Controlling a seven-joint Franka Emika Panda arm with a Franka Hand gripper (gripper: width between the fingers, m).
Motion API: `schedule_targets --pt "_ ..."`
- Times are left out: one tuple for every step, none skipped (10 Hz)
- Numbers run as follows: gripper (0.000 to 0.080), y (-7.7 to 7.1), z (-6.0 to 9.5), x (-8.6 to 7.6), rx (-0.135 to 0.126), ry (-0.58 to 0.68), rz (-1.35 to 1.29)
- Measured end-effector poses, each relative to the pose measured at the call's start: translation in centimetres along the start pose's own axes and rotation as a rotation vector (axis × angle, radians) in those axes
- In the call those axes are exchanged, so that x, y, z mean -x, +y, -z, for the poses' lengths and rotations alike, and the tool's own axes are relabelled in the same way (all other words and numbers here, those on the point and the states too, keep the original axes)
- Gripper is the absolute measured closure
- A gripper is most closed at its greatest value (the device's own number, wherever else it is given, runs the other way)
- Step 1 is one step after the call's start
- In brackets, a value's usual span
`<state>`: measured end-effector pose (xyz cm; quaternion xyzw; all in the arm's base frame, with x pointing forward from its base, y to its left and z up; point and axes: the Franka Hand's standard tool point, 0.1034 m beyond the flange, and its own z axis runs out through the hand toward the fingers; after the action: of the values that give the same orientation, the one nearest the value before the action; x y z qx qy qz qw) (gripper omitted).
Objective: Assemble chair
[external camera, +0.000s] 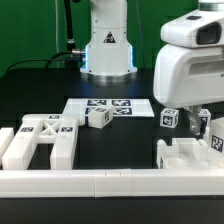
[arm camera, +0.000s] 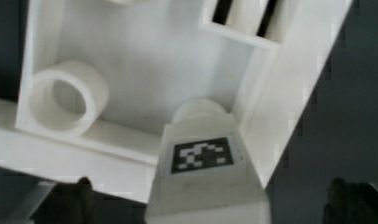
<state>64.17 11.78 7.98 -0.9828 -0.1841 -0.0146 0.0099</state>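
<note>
arm (external camera: 108, 35): base upright at the back, the reach ends at the exterior view's right | wrist (external camera: 195, 70): bulky white housing, pointing straight down | gripper (external camera: 189, 124): low, jaws spread wide, gripping nothing | fingers (arm camera: 65, 200): only the dark tips show in the wrist view, well apart

A lane of table (external camera: 125, 140) is left between the frame (external camera: 40, 140), at the near corner on the exterior view's left, and the seat (external camera: 190, 155), at the near corner opposite, narrowed by a cube (external camera: 98, 117) at the marker board's (external camera: 120, 105) edge. The near edge is walled off by the rail (external camera: 100, 182), the far edge's middle by the base (external camera: 107, 50). Over the seat, the wide-spread gripper (external camera: 195, 128) has a post (arm camera: 204, 160) between its jaws.
</note>
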Motion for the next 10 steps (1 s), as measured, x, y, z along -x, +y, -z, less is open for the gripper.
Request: schedule_targets --pt "0.0194 0.01 0.01 -0.02 -0.001 0.001 0.017" --pt "0.0194 0.02 0.0 0.0 -0.001 0.001 0.015" --pt "0.0371 0.02 0.0 0.0 -0.001 0.001 0.014" --pt "0.0371 0.02 0.0 -0.01 -0.002 0.001 -0.002" --pt "0.0516 0.03 0.01 -0.01 -0.002 0.001 -0.002" --pt "0.0515 0.0 0.01 -0.04 -0.004 0.004 -0.027" --pt "0.0515 0.02 -0.04 -0.12 -0.012 0.014 -0.175" --pt "0.0515 -0.03 -0.06 -0.14 -0.015 0.017 -0.28" --pt "0.0515 -0.05 -0.08 -0.16 -0.022 0.019 -0.383" --pt "0.0515 -0.1 -0.09 -0.15 -0.027 0.029 -0.487"
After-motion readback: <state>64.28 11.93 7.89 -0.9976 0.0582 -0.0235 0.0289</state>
